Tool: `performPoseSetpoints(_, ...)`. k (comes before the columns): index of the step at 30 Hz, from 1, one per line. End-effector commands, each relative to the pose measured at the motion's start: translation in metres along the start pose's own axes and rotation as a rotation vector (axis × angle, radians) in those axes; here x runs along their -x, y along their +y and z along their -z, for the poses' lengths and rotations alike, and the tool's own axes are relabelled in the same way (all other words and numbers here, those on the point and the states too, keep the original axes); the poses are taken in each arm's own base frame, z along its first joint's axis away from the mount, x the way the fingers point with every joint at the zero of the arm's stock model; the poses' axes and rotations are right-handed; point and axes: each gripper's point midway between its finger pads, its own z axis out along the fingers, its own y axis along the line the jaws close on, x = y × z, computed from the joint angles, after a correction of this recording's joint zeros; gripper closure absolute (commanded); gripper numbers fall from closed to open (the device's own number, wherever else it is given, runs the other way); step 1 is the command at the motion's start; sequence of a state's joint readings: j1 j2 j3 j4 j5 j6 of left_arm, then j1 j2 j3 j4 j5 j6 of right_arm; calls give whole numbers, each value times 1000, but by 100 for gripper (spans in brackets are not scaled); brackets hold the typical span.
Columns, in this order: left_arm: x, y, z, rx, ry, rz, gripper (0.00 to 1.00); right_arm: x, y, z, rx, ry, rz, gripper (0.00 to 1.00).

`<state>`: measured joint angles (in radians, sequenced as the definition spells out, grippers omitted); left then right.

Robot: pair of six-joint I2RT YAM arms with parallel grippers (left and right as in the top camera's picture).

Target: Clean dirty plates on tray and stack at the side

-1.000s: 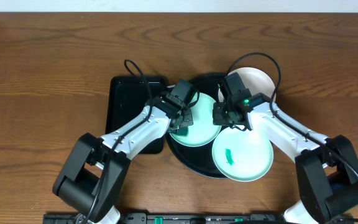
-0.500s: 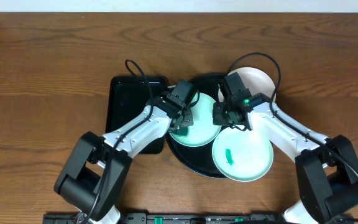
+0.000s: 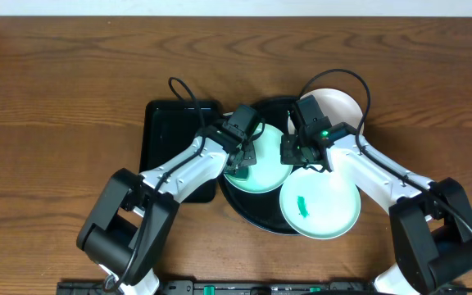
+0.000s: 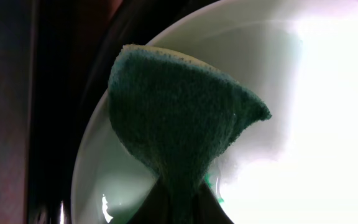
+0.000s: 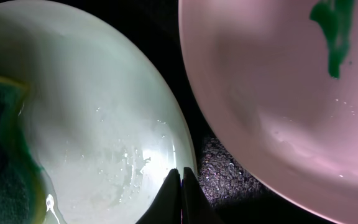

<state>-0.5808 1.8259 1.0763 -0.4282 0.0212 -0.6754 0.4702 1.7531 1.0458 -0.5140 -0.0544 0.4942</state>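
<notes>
A mint-green plate [image 3: 262, 164] lies on the left part of the round black tray [image 3: 247, 210]. My left gripper [image 3: 240, 168] is shut on a dark green sponge [image 4: 179, 118], which presses on this plate [image 4: 303, 93] beside a small green smear [image 4: 214, 186]. Its jaws are pinched together on the sponge's lower end. My right gripper [image 3: 289, 156] is shut, its tips [image 5: 180, 173] at the plate's right rim [image 5: 104, 112]. A second mint plate [image 3: 326, 205] with a green smear [image 3: 301, 203] sits at the tray's front right. A white plate [image 3: 338, 105] sits at the back right, partly under my right arm.
A rectangular black tray [image 3: 166, 139] lies left of the round one, under my left arm. In the right wrist view a strip of black tray [image 5: 229, 168] separates the mint plate from a pinkish-looking plate [image 5: 272, 81] with a green smear. Brown wooden table [image 3: 56, 98] surrounds everything.
My left arm and its cable have shifted slightly, with the sponge still on the mint plate. The right arm and all plates stay where they were.
</notes>
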Motion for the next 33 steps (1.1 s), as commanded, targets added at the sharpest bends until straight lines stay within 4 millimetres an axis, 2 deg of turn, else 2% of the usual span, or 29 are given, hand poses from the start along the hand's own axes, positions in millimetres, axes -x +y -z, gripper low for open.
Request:
performPoseSetpoints(1, -28, 9, -24, 3, 128, -10, 92, 1, 3, 3, 12, -7, -10, 99)
performPoseSetpoints(14, -32, 5, -24, -16, 146, -8, 92, 1, 3, 3, 12, -7, -10, 99)
performPoseSetpoints(24, -38, -18, -16, -131, 210, -8, 92, 1, 3, 3, 12, -8, -10, 99)
performPoseSetpoints(29, -27, -35, 3, -203, 183, -14, 93, 1, 3, 3, 12, -8, -10, 99)
performPoseSetpoints(33, -9, -49, 37, -280, 92, -57, 92, 1, 3, 3, 12, -8, -10, 99)
